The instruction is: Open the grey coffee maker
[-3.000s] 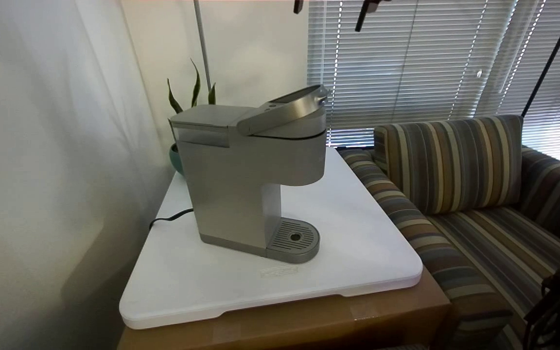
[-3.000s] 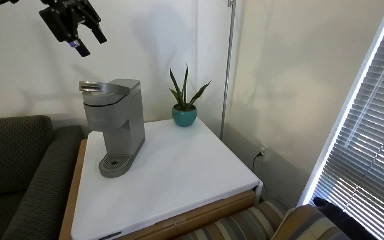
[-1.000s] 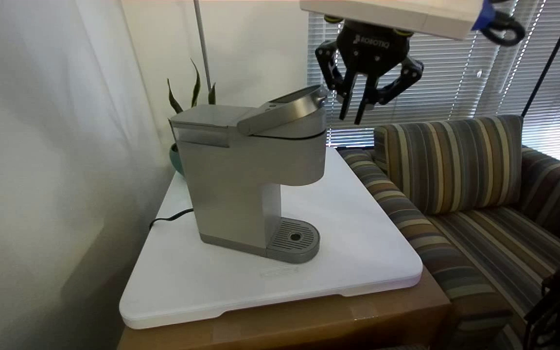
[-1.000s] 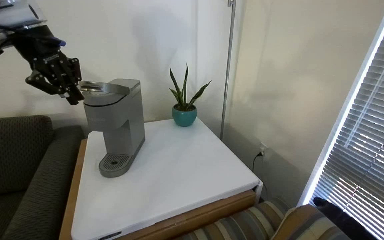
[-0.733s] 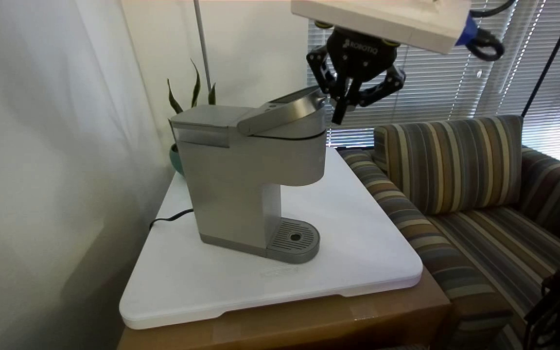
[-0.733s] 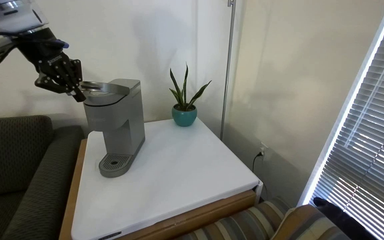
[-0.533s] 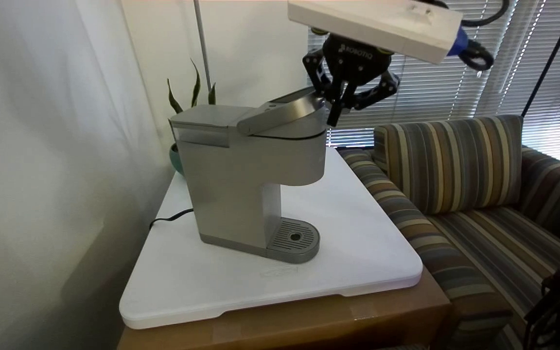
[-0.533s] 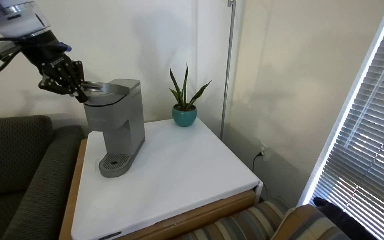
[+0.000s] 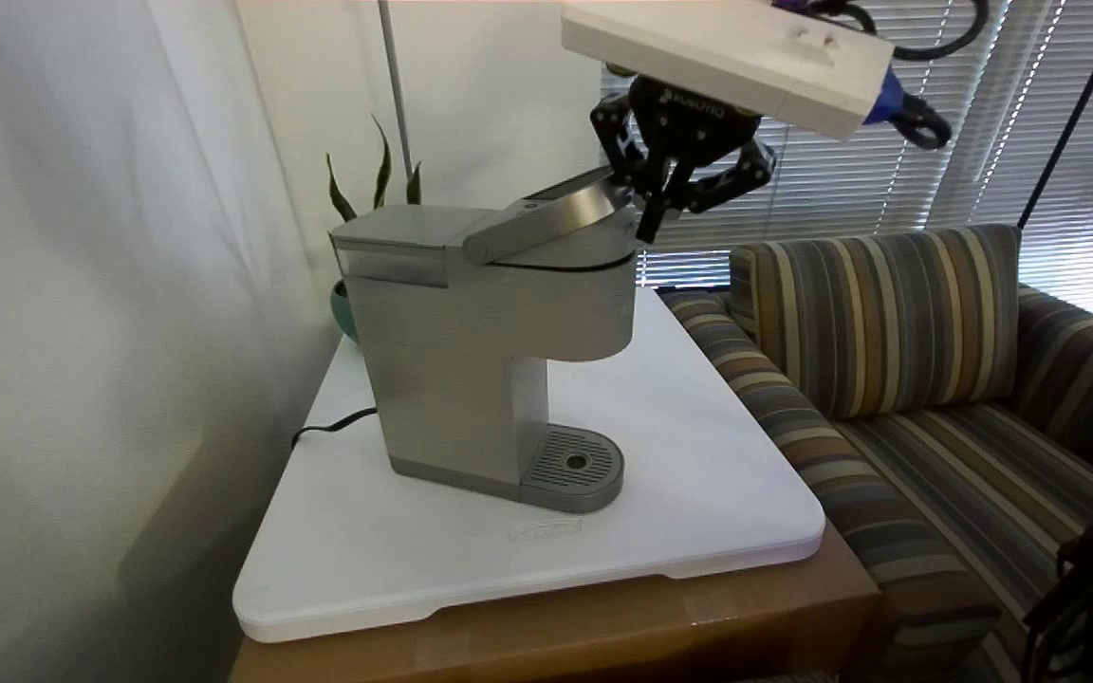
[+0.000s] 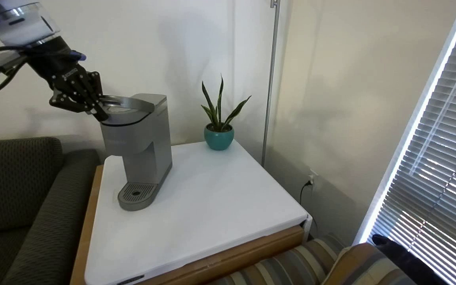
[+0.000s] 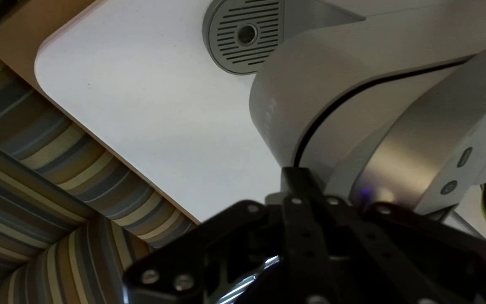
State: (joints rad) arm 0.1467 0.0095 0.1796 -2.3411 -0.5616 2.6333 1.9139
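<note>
The grey coffee maker (image 9: pixel 452 379) stands upright on the white tabletop, its top down over the brew head. A silver band-like handle (image 9: pixel 561 223) curves round its top front. In both exterior views my gripper (image 9: pixel 648 230) comes in from above, tilted, with its tips at the front of the head just under the handle's front end. The wrist view has the black fingers (image 11: pixel 298 179) pressed together, nothing visible between them, beside the dark seam and the shiny handle (image 11: pixel 399 164). They look very near or against the machine; contact itself is hard to make out.
The white tabletop (image 10: pixel 212 194) rests on a brown box (image 9: pixel 603 626). A plant in a teal pot (image 10: pixel 219 138) stands at a far corner. Behind the machine runs a black cord (image 9: pixel 333 424). A striped couch (image 9: pixel 888 379) adjoins the table, and window blinds hang beyond.
My gripper has come down from above to the machine's front, and its fingers have closed together. Over the last half second it has barely moved; the handle's front looks very slightly raised.
</note>
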